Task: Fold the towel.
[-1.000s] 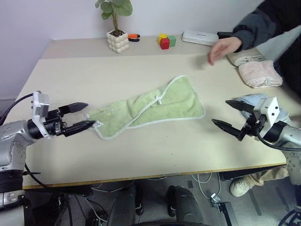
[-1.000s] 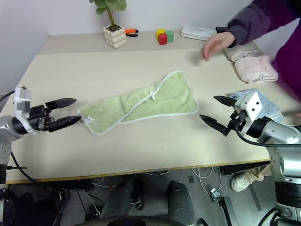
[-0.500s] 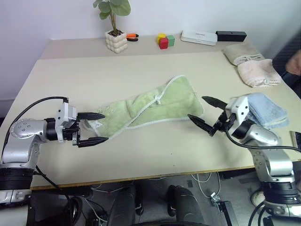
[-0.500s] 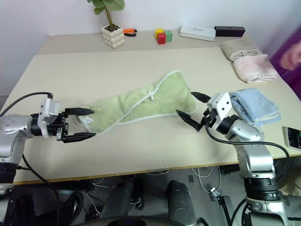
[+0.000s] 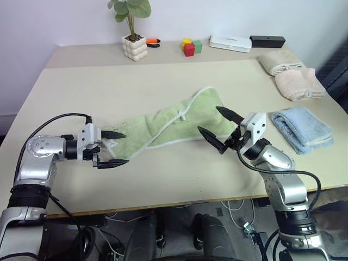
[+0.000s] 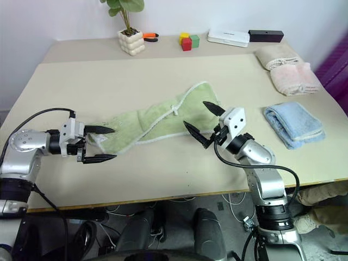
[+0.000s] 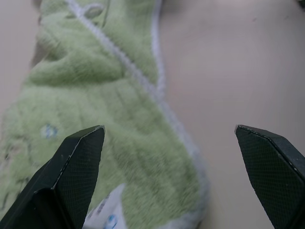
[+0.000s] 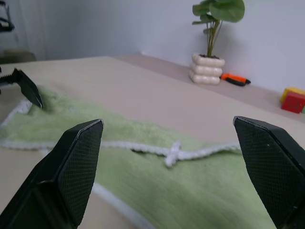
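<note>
A light green towel [image 5: 168, 126] lies crumpled and half rolled in the middle of a pale counter [image 5: 136, 81], its long axis running on a diagonal from the robot's near left to its far right. The narrow, bunched end, where a small white label shows in the left wrist view, sits at the left hand [image 5: 111, 148], whose two black fingers stand wide apart, one above the cloth's end and one just beside its near edge, gripping nothing. The broad end, edged in white stitching with a small white loop [image 5: 184, 115] near mid-length, spreads toward the right hand [image 5: 215, 130], which hovers just beside its near corner with fingers equally wide and empty. Each hand faces inward along the towel's length, so each is nearest its own end; the left appears the closer of the two to a grasp, though contact cannot be confirmed.

The counter is smooth, matte and largely bare around the towel. To the right lie a folded blue towel [image 5: 302, 127] and, farther back, folded pink [image 5: 298, 84] and beige [image 5: 281, 61] ones, all well apart from the work. Along the far edge, against a plain white wall, stand a potted plant [image 5: 134, 32], an orange marker, coloured blocks [image 5: 190, 47], a white box [image 5: 231, 43] and a black bar [image 5: 267, 41].
</note>
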Controlling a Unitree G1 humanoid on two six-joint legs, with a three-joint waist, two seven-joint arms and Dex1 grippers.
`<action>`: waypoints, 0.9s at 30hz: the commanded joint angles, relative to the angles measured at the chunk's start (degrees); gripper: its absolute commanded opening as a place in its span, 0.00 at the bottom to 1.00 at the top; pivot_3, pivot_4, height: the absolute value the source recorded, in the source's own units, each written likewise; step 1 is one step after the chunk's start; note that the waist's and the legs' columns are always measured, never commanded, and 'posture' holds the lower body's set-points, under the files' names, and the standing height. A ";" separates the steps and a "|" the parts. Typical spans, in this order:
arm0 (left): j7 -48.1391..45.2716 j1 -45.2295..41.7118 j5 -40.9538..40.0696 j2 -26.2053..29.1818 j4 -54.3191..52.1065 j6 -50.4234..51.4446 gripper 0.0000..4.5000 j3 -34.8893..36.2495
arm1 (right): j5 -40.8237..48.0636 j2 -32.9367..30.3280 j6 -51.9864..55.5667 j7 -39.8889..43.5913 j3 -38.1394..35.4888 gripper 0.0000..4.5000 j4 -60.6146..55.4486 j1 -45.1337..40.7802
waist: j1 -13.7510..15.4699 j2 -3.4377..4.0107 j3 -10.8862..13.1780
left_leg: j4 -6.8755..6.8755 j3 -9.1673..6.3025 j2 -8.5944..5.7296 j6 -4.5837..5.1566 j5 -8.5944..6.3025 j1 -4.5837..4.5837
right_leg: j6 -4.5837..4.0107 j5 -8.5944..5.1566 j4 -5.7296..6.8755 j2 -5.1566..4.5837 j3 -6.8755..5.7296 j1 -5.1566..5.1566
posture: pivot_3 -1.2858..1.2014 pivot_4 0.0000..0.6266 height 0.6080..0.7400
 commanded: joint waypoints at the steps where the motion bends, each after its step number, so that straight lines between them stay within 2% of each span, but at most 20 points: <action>1: 0.29 -2.70 1.50 -1.40 2.44 -3.39 1.00 -1.25 | -0.64 0.55 -2.01 -1.30 -0.23 0.99 -3.21 0.14 | 0.08 -0.01 0.00 | 0.01 0.00 -0.01 0.01 -0.01 0.00 | 0.00 0.00 0.00 -0.01 0.00 0.01 | 0.52 0.24 1.00; 6: -0.96 -4.36 1.83 -3.25 4.64 -3.49 1.00 -3.18 | -1.40 0.42 -2.52 -2.77 -0.61 0.99 -3.70 0.60 | -0.14 -0.01 -0.01 | 0.04 0.00 0.00 0.01 0.02 -0.01 | 0.02 0.01 0.06 0.01 0.01 0.17 | 0.52 0.24 1.00; 10: -2.12 -3.95 4.45 -2.65 5.44 -2.19 1.00 -6.20 | -1.24 0.17 -2.73 -3.42 -0.96 0.99 -4.34 1.34 | -0.17 -0.01 -0.01 | 0.03 0.01 0.03 0.10 0.07 0.00 | 0.05 0.02 0.10 0.05 0.00 0.21 | 0.52 0.24 1.00; 13: -2.49 -4.12 5.59 -2.04 6.48 -3.04 0.80 -7.01 | -1.27 0.05 -2.88 -3.64 -1.04 1.00 -4.02 1.22 | -0.10 -0.01 -0.01 | 0.04 0.01 0.03 0.11 0.05 0.01 | 0.03 0.01 0.10 0.06 0.01 0.20 | 0.52 0.24 1.00; 20: -4.16 -3.24 4.15 -0.93 4.72 -2.02 0.02 -6.70 | -1.14 0.04 -3.46 -3.60 -1.08 1.00 -2.64 0.38 | -0.22 -0.01 -0.02 | 0.04 0.00 0.04 0.16 0.00 0.02 | 0.02 0.00 0.09 0.05 0.01 0.14 | 0.52 0.24 1.00; 24: -4.75 -2.32 2.48 0.68 2.94 -0.56 0.01 -5.45 | -1.09 0.12 -3.81 -3.19 -0.76 1.00 -1.41 -0.66 | -0.27 -0.01 -0.02 | 0.04 0.00 0.04 0.17 0.01 0.02 | 0.02 0.00 0.10 0.05 0.01 0.15 | 0.52 0.24 1.00; 27: -6.38 0.22 -1.55 3.35 -2.11 4.74 0.01 -3.22 | -1.05 0.07 -4.10 -2.65 -0.53 1.00 -0.16 -1.62 | -0.51 0.00 -0.01 | 0.03 0.01 0.05 0.17 0.00 0.01 | 0.02 0.00 0.10 0.06 0.02 0.13 | 0.52 0.24 1.00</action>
